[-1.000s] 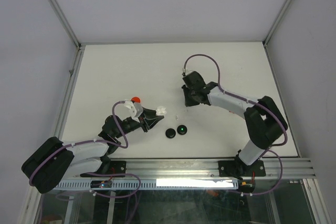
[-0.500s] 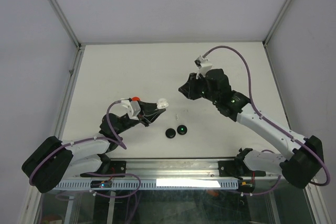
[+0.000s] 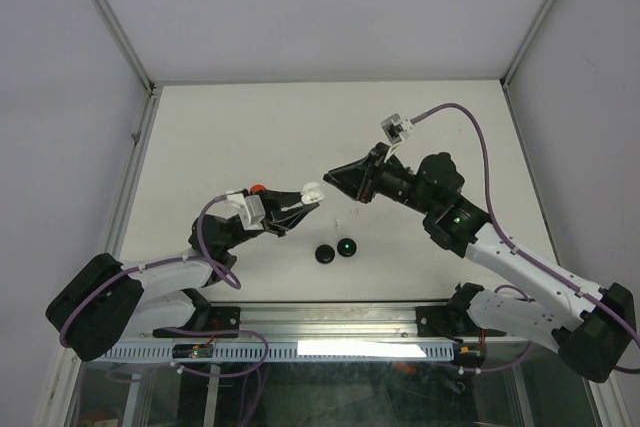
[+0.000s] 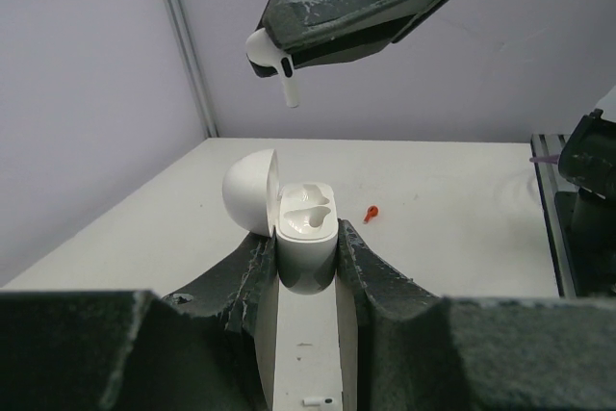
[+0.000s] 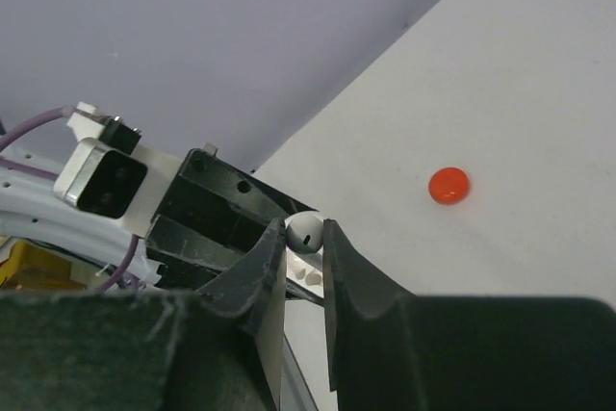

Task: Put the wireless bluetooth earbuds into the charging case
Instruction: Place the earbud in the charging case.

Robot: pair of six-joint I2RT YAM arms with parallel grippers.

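The left tool (image 4: 308,249) is gripping the open case (image 4: 306,220) over the counter (image 3: 200,137). The right tool (image 5: 303,240) is pinching a white earbud (image 4: 259,48), probably light and slippery, by its head just above the case, leaving the stem free.

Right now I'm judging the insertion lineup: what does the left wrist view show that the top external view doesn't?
Only the left wrist: the charging case's open sockets and flipped-back lid, plus the white earbud pinched in the right gripper, stem pointing down. Only top external: a black disc and a green-lit disc side by side. Both: the left gripper holding the case, the right gripper close by.
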